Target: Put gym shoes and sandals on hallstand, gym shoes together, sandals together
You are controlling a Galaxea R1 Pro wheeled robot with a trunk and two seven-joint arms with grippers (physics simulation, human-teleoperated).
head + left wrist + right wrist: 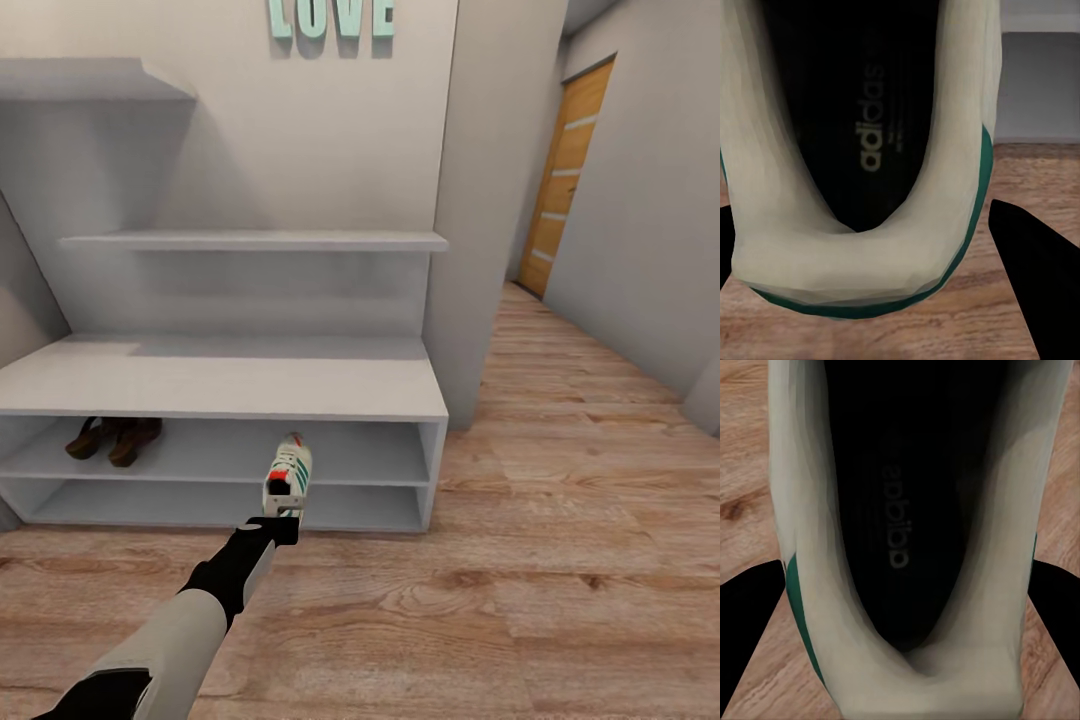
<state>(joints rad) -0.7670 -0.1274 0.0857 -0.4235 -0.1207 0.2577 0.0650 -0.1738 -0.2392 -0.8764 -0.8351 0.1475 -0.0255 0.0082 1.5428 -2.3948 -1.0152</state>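
Note:
One white gym shoe (288,472) with green stripes hangs heel-first from my left gripper (270,525), which is shut on its heel. Its toe points into the hallstand's (230,385) low open shelves, and I cannot tell if it touches a shelf. In the left wrist view the shoe's heel (862,247) sits between the black fingers (1035,277). The second gym shoe (907,510) is in my right gripper (904,660), shut on its heel above the corridor floor (742,480). The two sandals (112,438) lie side by side at the left of the upper low shelf.
The hallstand has a wide bench top (330,390) and two staggered upper shelves (250,240) on a tall back panel. A wall column (480,250) stands right of it. Wood plank floor (560,560) stretches right toward a wooden door (568,170).

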